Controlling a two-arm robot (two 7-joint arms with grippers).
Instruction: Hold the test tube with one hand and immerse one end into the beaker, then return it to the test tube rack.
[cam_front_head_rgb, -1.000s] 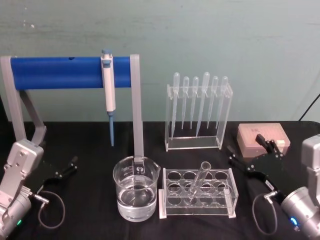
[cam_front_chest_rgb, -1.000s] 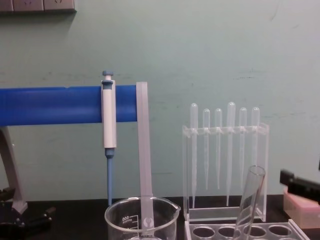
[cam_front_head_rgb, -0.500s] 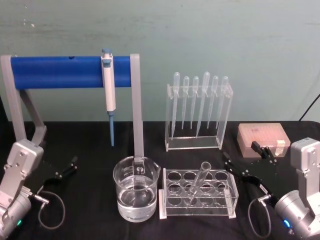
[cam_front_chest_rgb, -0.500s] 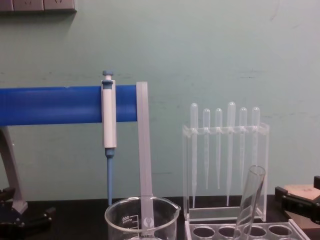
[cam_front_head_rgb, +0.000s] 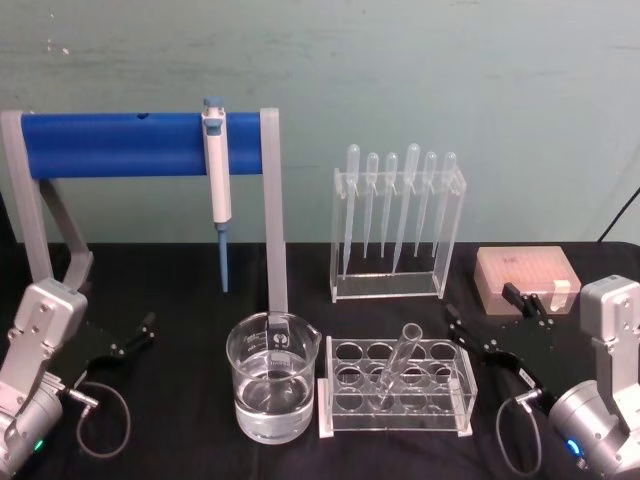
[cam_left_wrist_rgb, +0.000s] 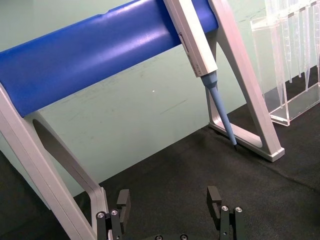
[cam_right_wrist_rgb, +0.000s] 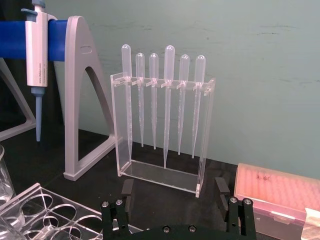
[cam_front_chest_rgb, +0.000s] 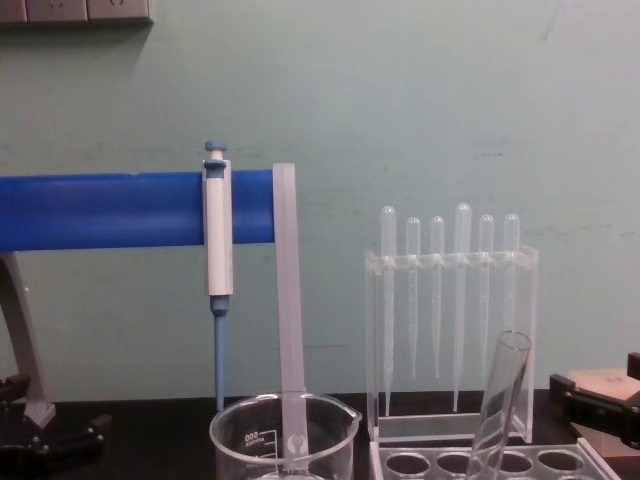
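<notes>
The test tube (cam_front_head_rgb: 394, 366) leans tilted in a hole of the clear rack (cam_front_head_rgb: 440, 385), its flared rim up; it also shows in the chest view as the test tube (cam_front_chest_rgb: 500, 400). Left of the rack stands the beaker (cam_front_head_rgb: 272, 392), partly filled with clear liquid. My right gripper (cam_front_head_rgb: 478, 303) rests open just right of the rack, apart from the tube; in its wrist view the right gripper (cam_right_wrist_rgb: 174, 186) holds nothing. My left gripper (cam_front_head_rgb: 140, 335) lies open at the table's left, and in its own wrist view the left gripper (cam_left_wrist_rgb: 168, 197) is empty.
A grey stand with a blue bar (cam_front_head_rgb: 140, 145) carries a blue-and-white pipettor (cam_front_head_rgb: 216, 175) behind the beaker. A clear holder with several plastic pipettes (cam_front_head_rgb: 397, 225) stands behind the rack. A pink box (cam_front_head_rgb: 526, 278) sits at the right, close behind my right gripper.
A second ago my right gripper was tilted nearer the pink box; it has swung round and settled lower beside the rack. Nothing has moved in the last half second.
</notes>
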